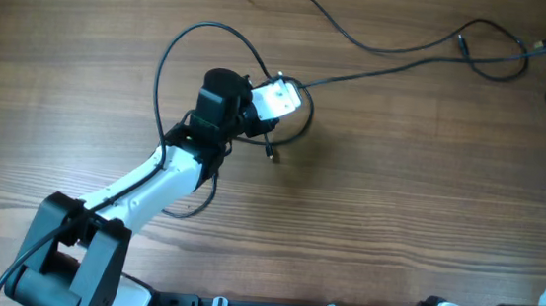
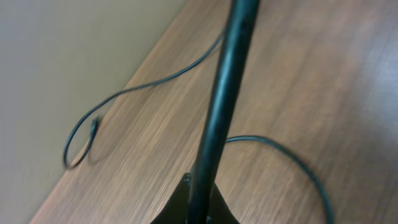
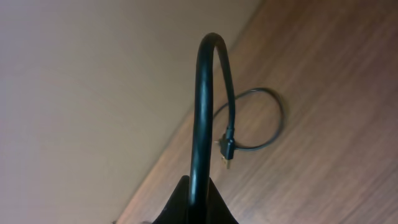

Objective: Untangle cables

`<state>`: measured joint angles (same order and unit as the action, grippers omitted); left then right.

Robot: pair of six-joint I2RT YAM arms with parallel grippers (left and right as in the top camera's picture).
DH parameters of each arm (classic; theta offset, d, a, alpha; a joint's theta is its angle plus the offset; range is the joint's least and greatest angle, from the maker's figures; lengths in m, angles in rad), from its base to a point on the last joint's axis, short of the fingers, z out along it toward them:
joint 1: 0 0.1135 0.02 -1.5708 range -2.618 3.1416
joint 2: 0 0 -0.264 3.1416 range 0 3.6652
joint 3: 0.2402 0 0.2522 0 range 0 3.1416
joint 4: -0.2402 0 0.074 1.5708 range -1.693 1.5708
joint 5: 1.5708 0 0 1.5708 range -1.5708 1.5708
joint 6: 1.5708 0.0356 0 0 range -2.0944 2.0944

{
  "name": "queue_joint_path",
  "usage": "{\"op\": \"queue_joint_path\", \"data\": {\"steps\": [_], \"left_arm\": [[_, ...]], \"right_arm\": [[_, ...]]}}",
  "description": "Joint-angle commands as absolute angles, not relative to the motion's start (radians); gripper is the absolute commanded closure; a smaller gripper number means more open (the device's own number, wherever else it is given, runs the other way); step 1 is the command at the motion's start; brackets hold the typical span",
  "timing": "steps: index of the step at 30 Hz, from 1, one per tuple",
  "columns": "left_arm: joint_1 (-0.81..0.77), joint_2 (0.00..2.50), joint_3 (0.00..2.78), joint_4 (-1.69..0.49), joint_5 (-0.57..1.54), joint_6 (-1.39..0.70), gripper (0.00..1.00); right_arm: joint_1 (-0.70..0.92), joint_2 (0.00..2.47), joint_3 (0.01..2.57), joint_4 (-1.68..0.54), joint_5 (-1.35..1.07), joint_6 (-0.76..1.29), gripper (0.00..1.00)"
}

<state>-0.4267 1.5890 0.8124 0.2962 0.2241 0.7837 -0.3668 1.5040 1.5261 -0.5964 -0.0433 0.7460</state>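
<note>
Left gripper (image 2: 189, 199) pinches a black cable (image 2: 225, 87) rising between its closed fingers; right gripper (image 3: 193, 199) pinches the same cable (image 3: 200, 106) arching over to its plug (image 3: 227, 149). Loose cables (image 1: 391, 49) trail across the wooden table (image 1: 397, 204).

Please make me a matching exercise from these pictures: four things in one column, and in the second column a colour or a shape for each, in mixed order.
Things:
1 stretch of cable in the left end effector
2 stretch of cable in the right end effector
3 plug
4 table

Colour or shape:
a bent into an arch
b brown wood
c straight, leaving the top of the picture
d black with a gold tip

Pairs: 1-c, 2-a, 3-d, 4-b
</note>
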Motion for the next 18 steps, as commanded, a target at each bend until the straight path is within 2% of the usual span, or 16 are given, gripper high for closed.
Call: {"op": "queue_joint_path", "data": {"steps": [1,9,18], "left_arm": [[-0.469,1.567,0.815,0.300,0.300,0.861,0.96],[-0.621,1.675,0.815,0.338,0.337,0.861,0.96],[-0.776,1.885,0.818,0.488,0.348,0.853,0.96]], "right_arm": [[-0.437,1.576,1.530,-0.591,0.011,0.698,0.96],[-0.556,1.684,1.530,-0.571,0.054,0.653,0.96],[-0.683,1.744,1.530,-0.509,0.089,0.627,0.96]]}}
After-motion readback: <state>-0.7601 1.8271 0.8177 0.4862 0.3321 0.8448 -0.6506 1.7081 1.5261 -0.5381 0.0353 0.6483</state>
